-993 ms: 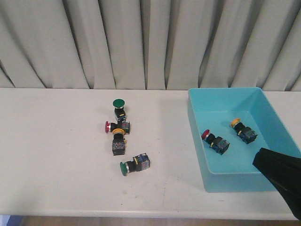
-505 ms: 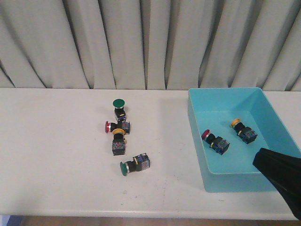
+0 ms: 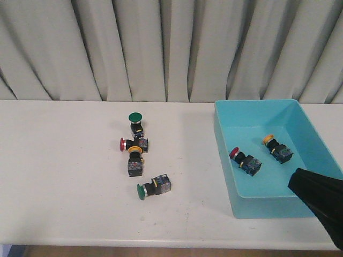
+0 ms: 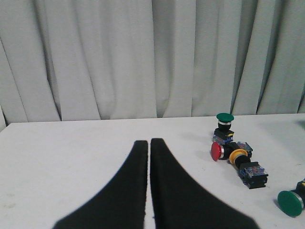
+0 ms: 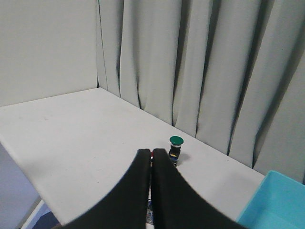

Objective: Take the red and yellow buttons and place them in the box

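Nothing has shifted over the last second: the buttons lie exactly where they were and neither of my arms has moved, so I read this as a pause between picks, not progress. The box (image 3: 308, 120) sits on the right side of the table (image 3: 59, 176) and already holds a red button (image 3: 245, 160) and a yellow button (image 3: 277, 147), lying apart on its floor. Left of it, well apart from the box, the remaining cluster waits: a red-capped button (image 3: 133, 143) touching a yellow-capped button (image 3: 135, 160), with an upright green button (image 3: 135, 122) just behind and a green button on its side (image 3: 153, 187) nearer me. My left gripper (image 4: 149, 143) has its fingers pressed together and carries nothing, hovering well above the table and aimed past the cluster's left. My right gripper (image 5: 151, 153) is likewise closed and empty; that arm sits high by the box's near right corner.
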